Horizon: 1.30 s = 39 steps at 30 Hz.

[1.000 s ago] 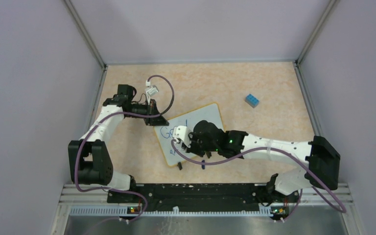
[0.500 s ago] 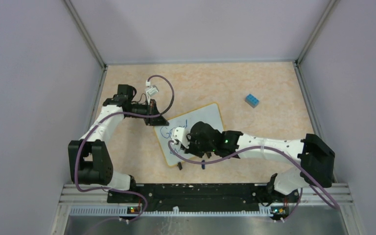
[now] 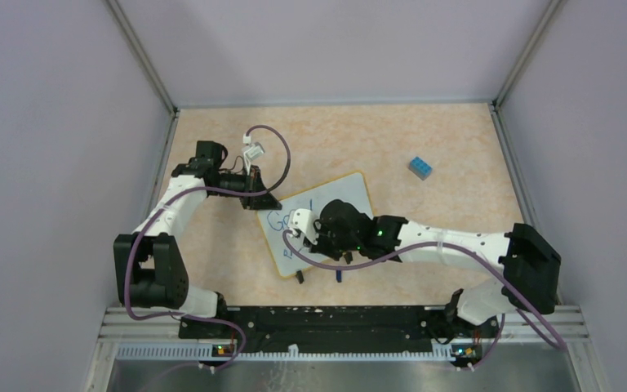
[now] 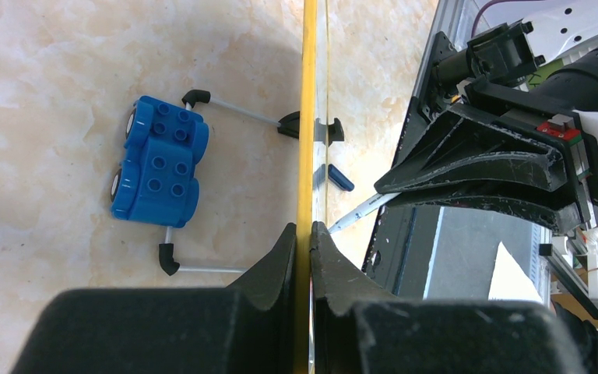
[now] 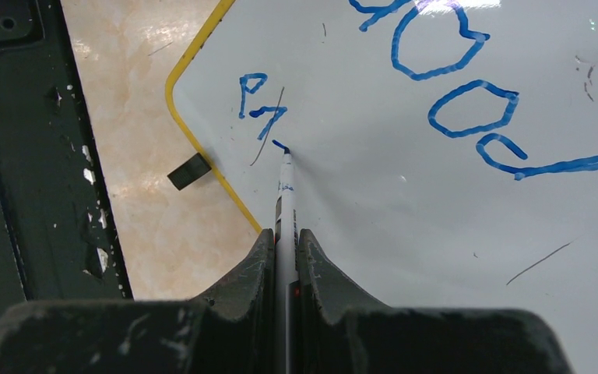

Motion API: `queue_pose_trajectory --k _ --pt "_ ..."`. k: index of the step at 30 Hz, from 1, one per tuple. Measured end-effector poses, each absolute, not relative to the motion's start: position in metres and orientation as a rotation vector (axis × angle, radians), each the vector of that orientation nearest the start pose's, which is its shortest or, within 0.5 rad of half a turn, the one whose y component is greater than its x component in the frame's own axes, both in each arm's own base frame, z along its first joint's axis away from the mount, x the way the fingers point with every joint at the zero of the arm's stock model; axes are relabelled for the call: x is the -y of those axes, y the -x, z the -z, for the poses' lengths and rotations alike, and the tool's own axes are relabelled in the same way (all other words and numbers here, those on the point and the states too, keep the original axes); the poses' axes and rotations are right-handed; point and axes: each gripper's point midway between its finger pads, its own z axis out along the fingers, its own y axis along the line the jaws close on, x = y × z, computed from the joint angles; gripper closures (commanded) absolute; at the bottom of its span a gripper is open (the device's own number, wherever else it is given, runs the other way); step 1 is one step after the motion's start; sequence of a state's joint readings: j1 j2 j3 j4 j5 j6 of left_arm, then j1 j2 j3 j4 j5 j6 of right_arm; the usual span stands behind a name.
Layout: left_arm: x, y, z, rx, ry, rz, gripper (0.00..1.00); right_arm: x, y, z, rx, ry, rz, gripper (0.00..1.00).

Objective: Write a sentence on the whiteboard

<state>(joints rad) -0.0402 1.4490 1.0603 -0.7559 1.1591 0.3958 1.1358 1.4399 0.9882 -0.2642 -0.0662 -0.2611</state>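
Left claw (image 4: 304, 231): you have it clamped on the yellow rim of the whiteboard (image 5: 436, 234) | Right claw (image 5: 285, 234): you grip a marker (image 5: 285, 187), its tip touching the board just ahead of the fingers | Sentence (image 5: 471, 83): "Good" lies beyond the tip, to the right; a short blue scrawl sits at the tip.

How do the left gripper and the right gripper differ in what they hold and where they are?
The left gripper pinches the whiteboard by its yellow rim; the right gripper pinches a marker. The left gripper sits at the board's far corner; the right gripper is over its face, marker tip touching beside the blue writing. Both are shut on something thin.
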Motion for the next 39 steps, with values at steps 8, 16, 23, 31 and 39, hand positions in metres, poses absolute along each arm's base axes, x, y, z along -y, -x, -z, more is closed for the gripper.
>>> queue_pose_trajectory --k 8,16,23,31,39 --pt "0.165 -0.262 -0.178 -2.085 -0.782 1.336 1.0 -0.355 -0.168 -0.129 -1.777 1.525 -0.517 1.0" --pt "0.165 -0.262 -0.178 -2.085 -0.782 1.336 1.0 -0.356 -0.167 -0.129 -1.776 1.526 -0.522 1.0" --pt "0.165 -0.262 -0.178 -2.085 -0.782 1.336 1.0 -0.36 -0.168 -0.132 -1.768 1.524 -0.529 1.0" --pt "0.165 -0.262 -0.178 -2.084 -0.784 1.335 1.0 -0.365 -0.164 -0.129 -1.76 1.54 -0.539 1.0" --pt "0.165 -0.262 -0.178 -2.084 -0.784 1.335 1.0 -0.367 -0.159 -0.126 -1.756 1.558 -0.543 1.0"
